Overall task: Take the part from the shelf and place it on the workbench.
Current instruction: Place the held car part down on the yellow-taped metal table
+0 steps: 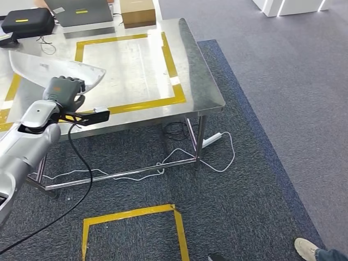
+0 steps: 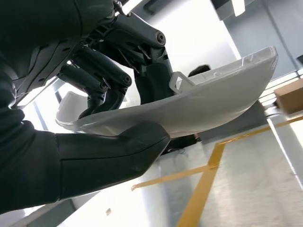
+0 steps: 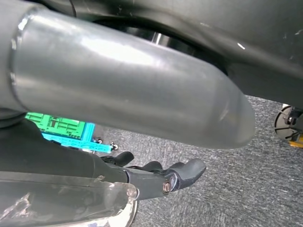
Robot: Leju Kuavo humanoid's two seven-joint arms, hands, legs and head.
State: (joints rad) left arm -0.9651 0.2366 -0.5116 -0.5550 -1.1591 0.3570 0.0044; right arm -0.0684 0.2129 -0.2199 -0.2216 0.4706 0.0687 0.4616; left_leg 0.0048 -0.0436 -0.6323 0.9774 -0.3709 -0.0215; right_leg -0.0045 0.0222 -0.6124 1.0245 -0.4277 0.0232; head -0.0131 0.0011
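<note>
Your left hand (image 1: 63,92) grips the part (image 1: 53,69) over the worktop (image 1: 197,70)'s near edge; placing remains. Right hand's state: empty.

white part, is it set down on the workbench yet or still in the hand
Still in the hand. The left hand grips the white part from above, thumb under it in the wrist view, over the workbench edge; contact cannot be told.
</note>
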